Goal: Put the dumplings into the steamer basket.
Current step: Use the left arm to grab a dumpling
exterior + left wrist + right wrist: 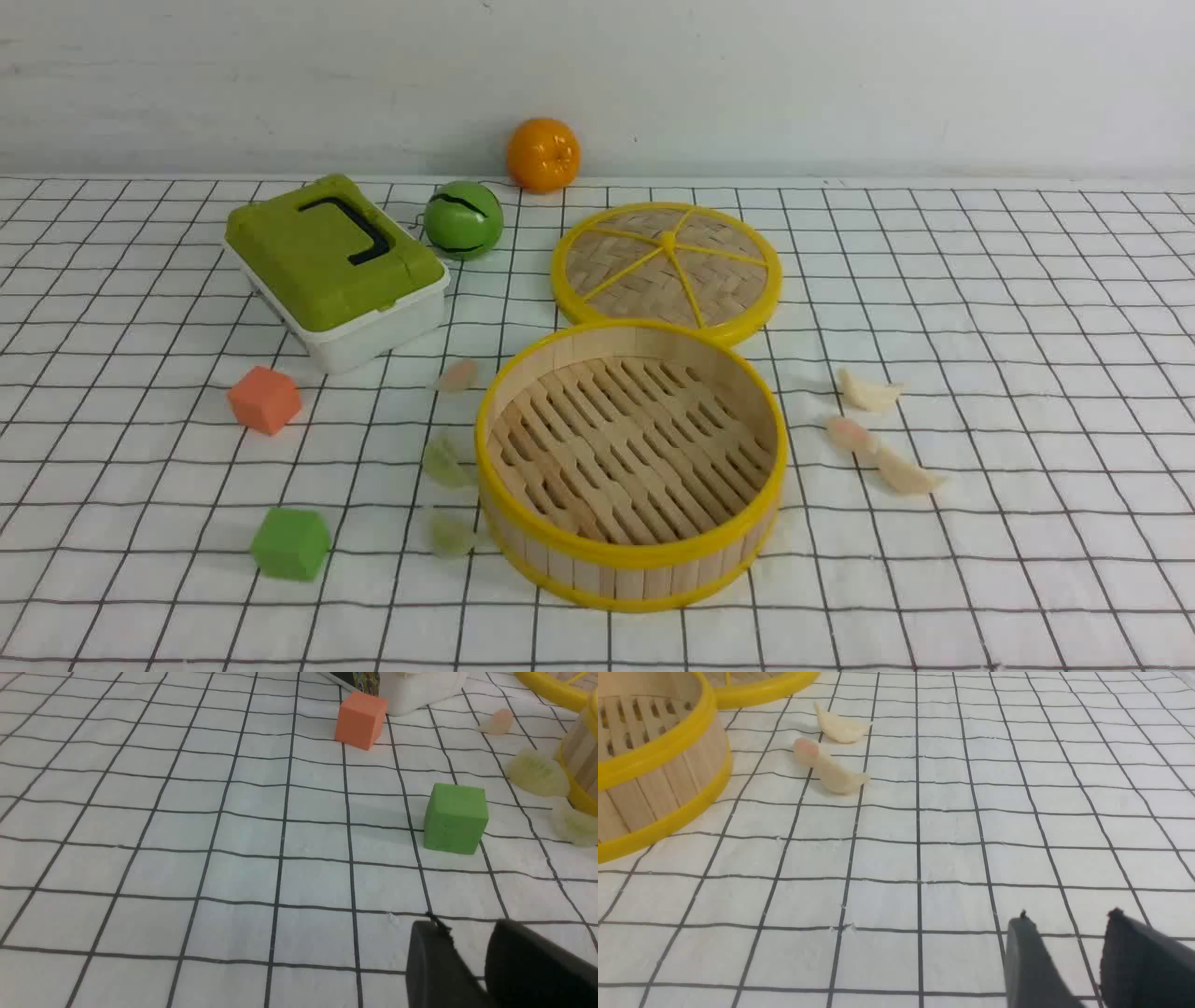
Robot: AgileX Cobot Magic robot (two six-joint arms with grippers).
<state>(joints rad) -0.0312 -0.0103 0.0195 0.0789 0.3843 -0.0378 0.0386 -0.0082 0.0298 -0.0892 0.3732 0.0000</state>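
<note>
Lying on the black-gridded white cloth surface (1027,308), six pleated, translucent dumplings (868,390) flank the round, slatted-bamboo, yellow-rimmed steamer basket (630,565), three each side, none inside. Left pincer (467,927) and right pincer (1069,917) stand spread, gripping nothing.

No words, numbers, labels or brand marks can be read on any object or the checked cloth (980,579).
</note>
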